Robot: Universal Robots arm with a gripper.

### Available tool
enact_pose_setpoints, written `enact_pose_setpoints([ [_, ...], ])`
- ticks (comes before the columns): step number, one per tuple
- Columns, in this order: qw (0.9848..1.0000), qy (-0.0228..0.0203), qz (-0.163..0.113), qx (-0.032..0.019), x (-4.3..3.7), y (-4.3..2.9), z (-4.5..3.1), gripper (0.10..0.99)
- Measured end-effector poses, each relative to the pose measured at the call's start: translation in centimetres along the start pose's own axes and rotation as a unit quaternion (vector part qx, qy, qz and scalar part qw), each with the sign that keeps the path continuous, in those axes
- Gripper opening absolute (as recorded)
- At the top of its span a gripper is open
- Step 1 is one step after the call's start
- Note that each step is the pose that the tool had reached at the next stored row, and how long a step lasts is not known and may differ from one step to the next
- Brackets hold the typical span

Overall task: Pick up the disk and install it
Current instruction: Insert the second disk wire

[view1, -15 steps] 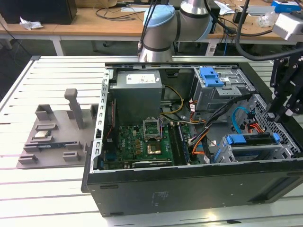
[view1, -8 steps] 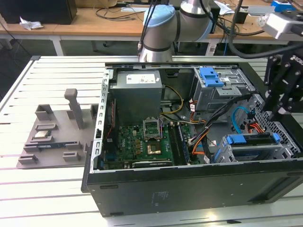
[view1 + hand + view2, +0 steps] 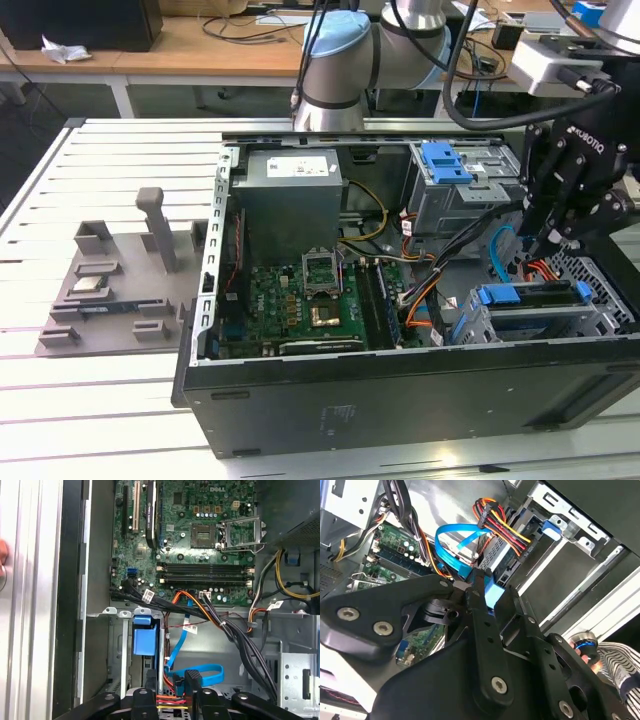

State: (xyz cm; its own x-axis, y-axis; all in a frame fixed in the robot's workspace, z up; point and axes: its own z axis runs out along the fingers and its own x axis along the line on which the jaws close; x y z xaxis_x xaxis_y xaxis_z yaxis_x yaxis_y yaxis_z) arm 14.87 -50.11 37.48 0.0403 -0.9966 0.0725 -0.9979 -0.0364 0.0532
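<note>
1. The gripper point(image 3: 556, 243) is seen inside the open case point(image 3: 400, 400), fingers point(image 3: 479, 587) half open around a blue tab.
2. The disk point(image 3: 535, 297) is seated in the lower bay, just below.
3. The motherboard point(image 3: 300, 300) is found beside it.

Power supply point(image 3: 290, 200) and motherboard point(image 3: 300, 300) inside the computer case point(image 3: 400, 400), drive cage point(image 3: 530, 310) toward the exterior view's right.

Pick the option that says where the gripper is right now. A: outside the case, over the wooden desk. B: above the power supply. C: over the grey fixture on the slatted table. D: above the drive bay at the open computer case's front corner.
D: in the exterior view the gripper hangs inside the open computer case, just above the drive bay with its blue carrier, near the blue and orange cables.
</note>
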Motion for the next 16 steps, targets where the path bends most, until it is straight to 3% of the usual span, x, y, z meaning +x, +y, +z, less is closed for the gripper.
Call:
enact_pose_setpoints([
  [4, 1.0000, -0.0001, 0.000, 0.0000, -0.01, 0.00, 0.05, 0.345],
  [8, 1.0000, -0.0001, 0.000, 0.0000, -0.01, 0.00, 0.10, 0.102],
  [16, 1.0000, -0.0001, 0.000, 0.0000, 0.24, 0.00, 0.14, 0.106],
])
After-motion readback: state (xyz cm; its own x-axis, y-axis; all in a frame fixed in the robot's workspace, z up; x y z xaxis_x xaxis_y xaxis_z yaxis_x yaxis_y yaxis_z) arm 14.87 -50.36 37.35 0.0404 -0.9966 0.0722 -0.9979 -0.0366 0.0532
